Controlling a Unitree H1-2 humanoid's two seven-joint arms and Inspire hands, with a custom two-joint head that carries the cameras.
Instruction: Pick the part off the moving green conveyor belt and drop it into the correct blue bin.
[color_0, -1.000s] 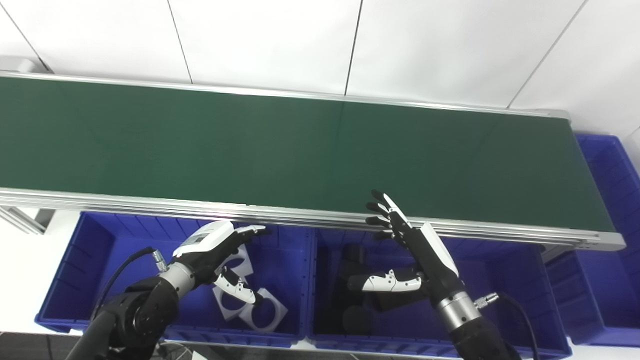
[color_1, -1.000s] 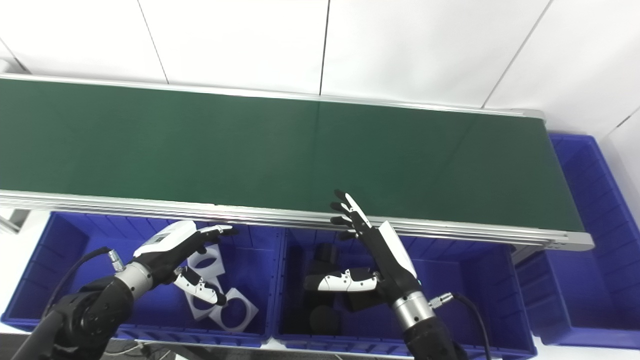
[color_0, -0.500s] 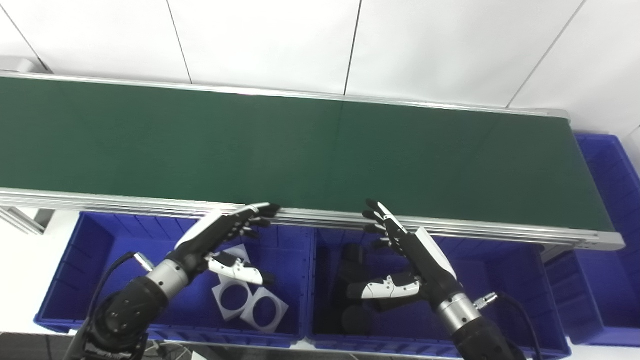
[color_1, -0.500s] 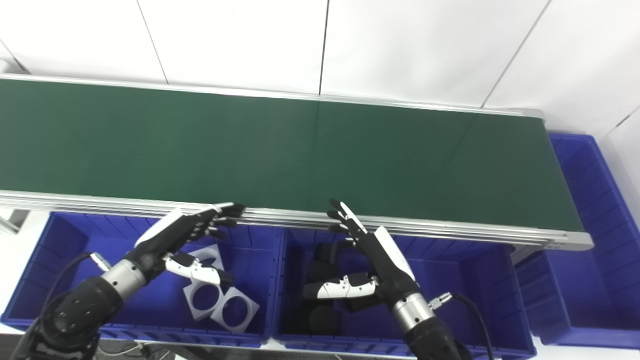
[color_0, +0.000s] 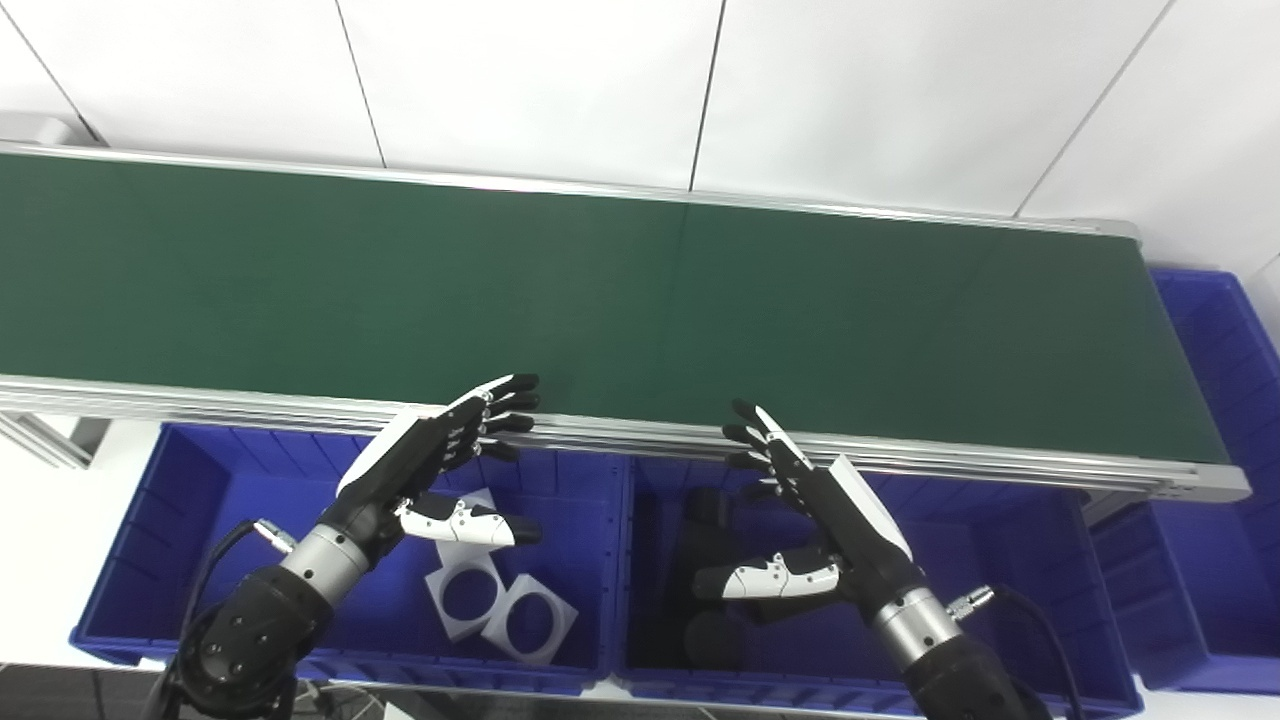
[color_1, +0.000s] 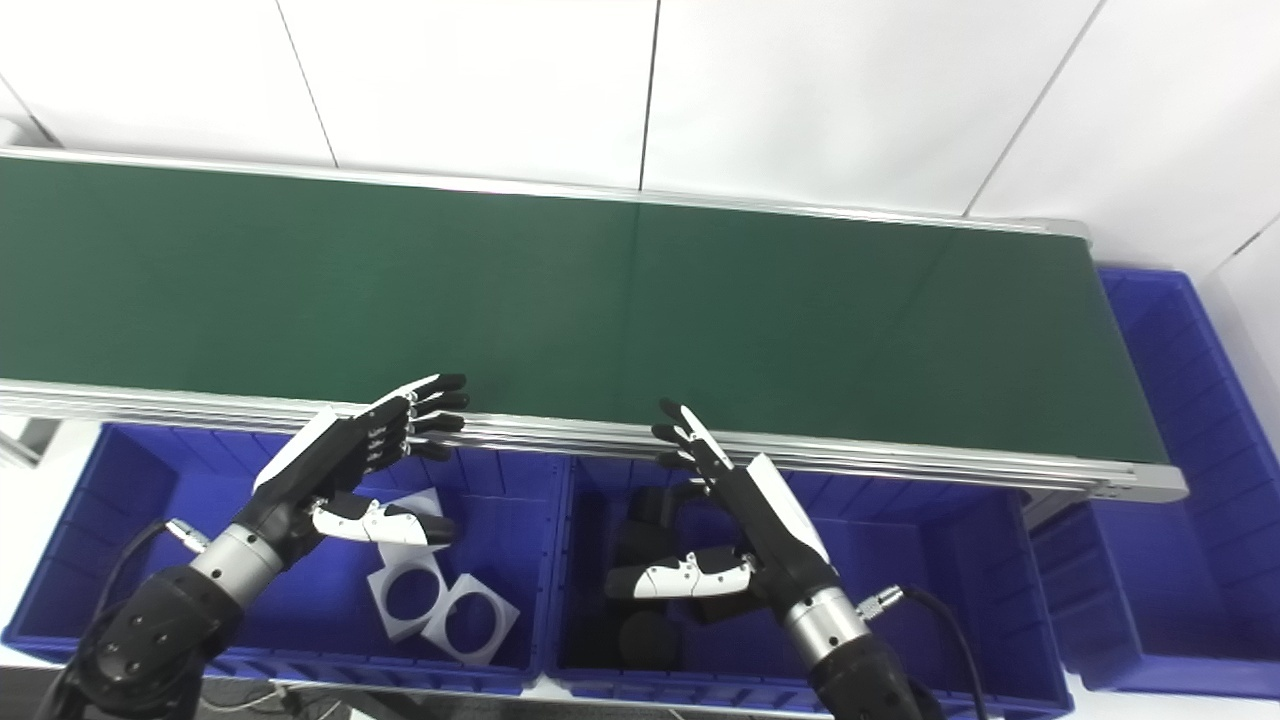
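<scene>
In the left eye view no writing could be read. The left hand (color_0: 420, 462) was released, fingers spread, tips over the near aluminium rail (color_0: 250, 402) of the green conveyor belt (color_0: 600, 290), which lay bare beyond it. Below it white square frames (color_0: 500, 615) lay in the left blue bin (color_0: 140, 600)

In the right eye view the right hand (color_1: 745, 520) was likewise released, holding nothing, above dark parts (color_1: 645, 560) in the middle blue bin (color_1: 960, 600); a third blue bin (color_1: 1200, 480) stood past the belt's end to its right
</scene>
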